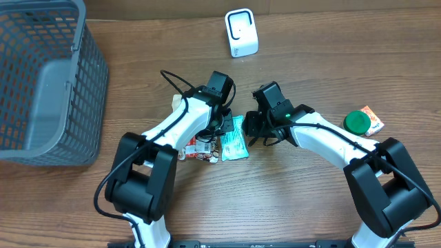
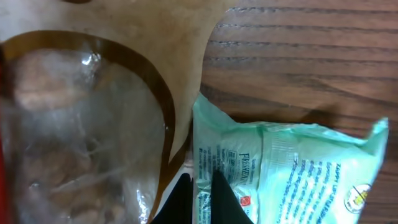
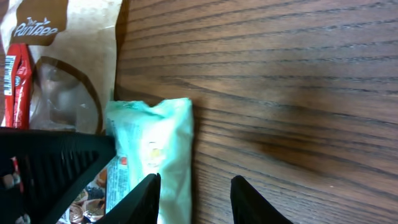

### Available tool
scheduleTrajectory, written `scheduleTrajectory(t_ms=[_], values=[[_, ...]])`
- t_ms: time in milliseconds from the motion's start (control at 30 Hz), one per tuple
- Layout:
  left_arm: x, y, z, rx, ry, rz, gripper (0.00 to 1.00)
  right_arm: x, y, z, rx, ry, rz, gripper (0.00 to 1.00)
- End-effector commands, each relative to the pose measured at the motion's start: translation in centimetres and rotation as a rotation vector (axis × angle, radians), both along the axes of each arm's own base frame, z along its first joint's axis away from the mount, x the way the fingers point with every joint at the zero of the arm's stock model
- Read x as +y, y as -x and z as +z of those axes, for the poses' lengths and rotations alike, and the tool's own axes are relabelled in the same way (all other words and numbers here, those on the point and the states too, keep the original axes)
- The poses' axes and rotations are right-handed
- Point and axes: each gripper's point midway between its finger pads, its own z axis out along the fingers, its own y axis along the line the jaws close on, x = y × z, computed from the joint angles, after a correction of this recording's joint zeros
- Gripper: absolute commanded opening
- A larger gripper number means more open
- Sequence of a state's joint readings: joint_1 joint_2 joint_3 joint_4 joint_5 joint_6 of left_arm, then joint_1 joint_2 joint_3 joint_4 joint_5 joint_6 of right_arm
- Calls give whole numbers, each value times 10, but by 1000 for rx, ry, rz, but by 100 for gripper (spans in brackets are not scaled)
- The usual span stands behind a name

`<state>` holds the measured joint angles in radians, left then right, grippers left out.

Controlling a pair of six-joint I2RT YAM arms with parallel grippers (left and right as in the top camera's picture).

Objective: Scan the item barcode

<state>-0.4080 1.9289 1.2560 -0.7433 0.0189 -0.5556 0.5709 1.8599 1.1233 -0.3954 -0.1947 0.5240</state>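
Brown wooden counter (image 1: 310, 200) carries a grey plastic mesh basket (image 1: 41, 89) at far left. Tan paper snack bag (image 2: 180, 50) lies mid-counter, with the mint-green foil packet (image 1: 234, 141) touching it. Left pincer (image 2: 201, 177) pinches the packet's edge. Right pincer (image 3: 195, 178) is spread at the packet's other edge.

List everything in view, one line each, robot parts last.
basket: one, grey mesh, far left
scanner: one, white, top centre
mint packet: one, mint green, centre, between the grippers
window bag: one, tan with a clear window, left of the mint packet
red wrapper: one, red, lying on the window bag
round item: one, green, right side
orange packet: one, orange-red, right beside the round item
table: one, brown wood
left gripper: one, black, shut on the mint packet's edge
right gripper: one, black, open, astride the mint packet's edge
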Motion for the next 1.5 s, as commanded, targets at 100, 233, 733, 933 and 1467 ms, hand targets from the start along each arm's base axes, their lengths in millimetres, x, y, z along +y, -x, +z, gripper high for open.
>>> scheduleTrajectory(t_ms=[100,233,733,933,1467], values=[[-25,14,-33,101,104,-44,4,-3,2,-3,0,22,3,39],[-42,2,-28,42,179,-143,4,-12,3,-7,15,54,-14,40],[-81,-20,-13,-92,321,-284,8,-23,18,-10,157,-11,-30,51],[-75,-48,30,-166,324,-301,22,-28,21,-11,177,2,-34,62],[-38,-15,46,23,193,-218,13,-62,-7,4,137,18,-41,71]])
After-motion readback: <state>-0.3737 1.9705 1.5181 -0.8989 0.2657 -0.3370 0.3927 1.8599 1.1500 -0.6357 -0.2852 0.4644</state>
